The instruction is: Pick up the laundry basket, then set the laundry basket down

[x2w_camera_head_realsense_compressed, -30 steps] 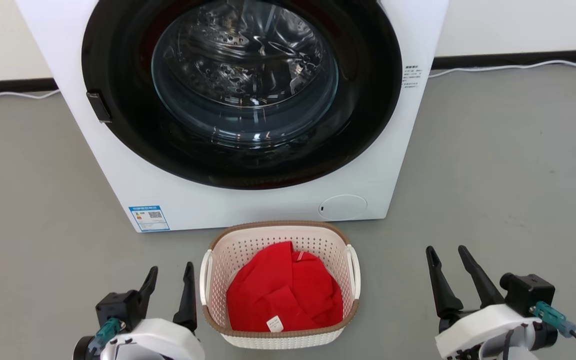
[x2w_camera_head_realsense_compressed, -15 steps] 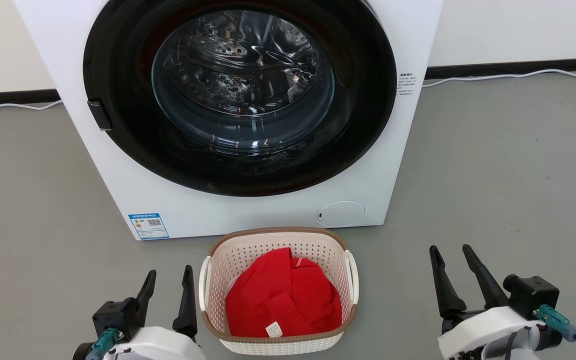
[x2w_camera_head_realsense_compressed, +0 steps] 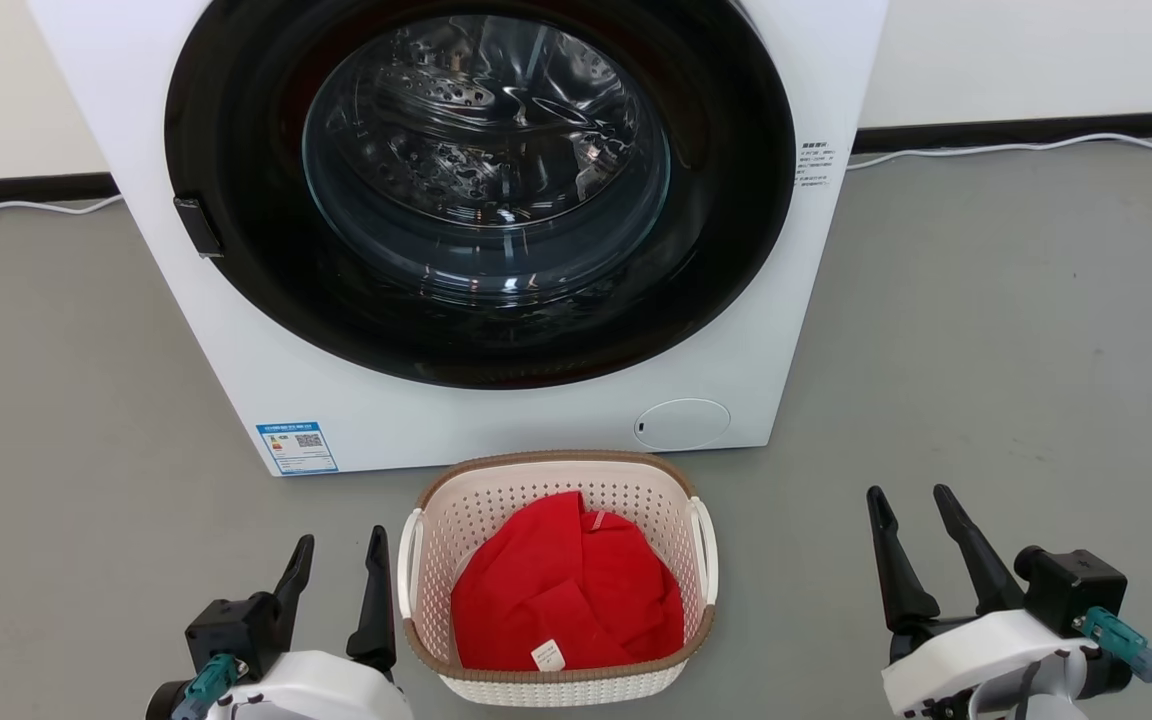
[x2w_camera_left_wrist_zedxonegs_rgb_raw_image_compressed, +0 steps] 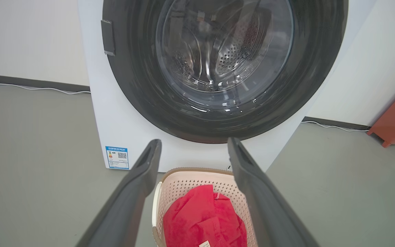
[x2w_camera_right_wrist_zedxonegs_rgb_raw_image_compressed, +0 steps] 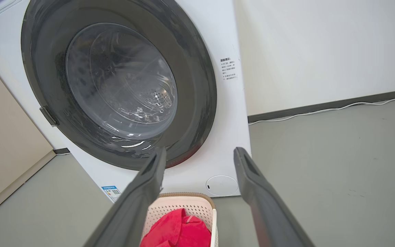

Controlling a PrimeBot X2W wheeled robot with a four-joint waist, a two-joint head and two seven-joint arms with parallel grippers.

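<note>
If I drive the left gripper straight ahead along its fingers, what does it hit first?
Most likely the white lower front of the washing machine. The open left gripper sits just left of the laundry basket and should pass its handle, though that gap looks tight and depth is unclear.

White rounded wrist shells (x2w_camera_head_realsense_compressed: 976, 650) carry long dark tapered fingers (x2w_camera_head_realsense_compressed: 376, 590) — plus black camera blocks (x2w_camera_head_realsense_compressed: 1071, 590) and teal cable plugs (x2w_camera_head_realsense_compressed: 1116, 638).
</note>
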